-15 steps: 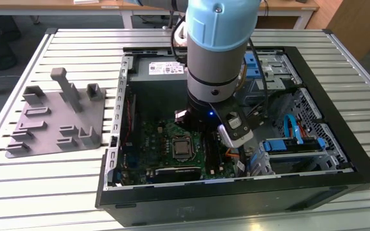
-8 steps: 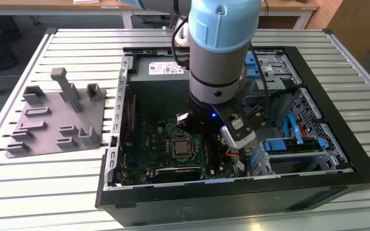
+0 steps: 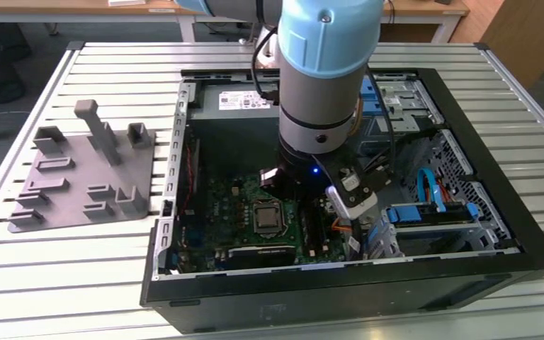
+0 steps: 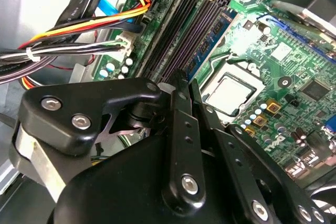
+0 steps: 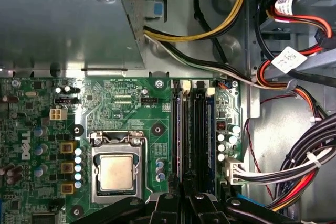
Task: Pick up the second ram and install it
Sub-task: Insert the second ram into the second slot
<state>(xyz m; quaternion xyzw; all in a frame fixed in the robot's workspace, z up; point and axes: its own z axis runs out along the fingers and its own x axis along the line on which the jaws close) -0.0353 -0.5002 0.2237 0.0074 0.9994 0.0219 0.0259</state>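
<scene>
Claw (image 5: 184,196) is down inside the case (image 3: 499,280), right over the slots (image 5: 195,129), beside the CPU (image 5: 115,174). It is together; you cannot tell from either wrist view whether it is clamped on anything.

Tray (image 3: 74,177) in the exterior view carries no stick, so the ram is not there to fetch.

Ram (image 5: 178,129): your best reading is the thin, grey-faced edge standing in the slot line that runs straight out from under the claw. It is too edge-on to confirm, and you cannot tell whether it is seated or merely resting in the slot.

A second thin edge, blue (image 5: 210,129), stands two slots over, on the far side from the CPU. This is probably the other stick.

Key relation: the ram lies directly below the claw, not off to a side. Its long axis is parallel to the slots, pointing from the claw toward the latch (image 5: 185,84) at the far end. It stands on edge, contacts down.
</scene>
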